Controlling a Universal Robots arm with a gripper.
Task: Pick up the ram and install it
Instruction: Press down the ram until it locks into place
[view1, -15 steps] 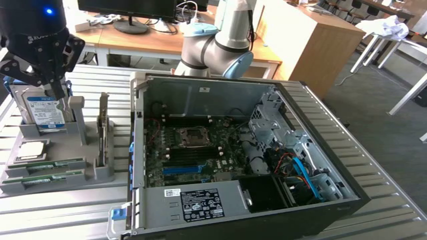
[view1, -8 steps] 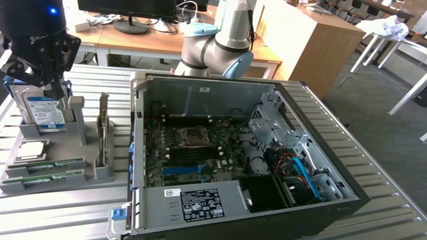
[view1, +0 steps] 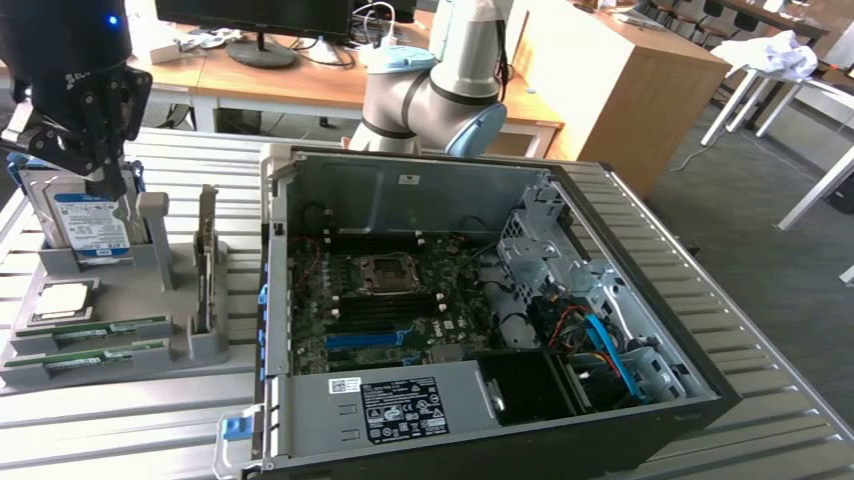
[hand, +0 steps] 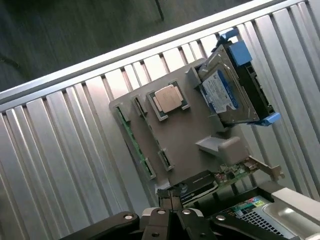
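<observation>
Carries the end effector (view1: 107, 184) at the exterior view's left, black body upright, tips pointed straight down. Shows a small blue light (view1: 114, 20) lit on the dark wrist housing just above the end effector. Bends the grey arm (view1: 434, 95) at a joint with pale blue caps, well apart from the end effector toward the exterior view's right. Presses the fingers (hand: 165, 200) flat together in the wrist view, black linkage bars splayed outward to either side behind them.

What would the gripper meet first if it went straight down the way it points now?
Probably the grey parts holder, somewhere between the hard drive and the upright card. The gripper hangs above them; depth is unclear, so the exact spot is uncertain.
</observation>
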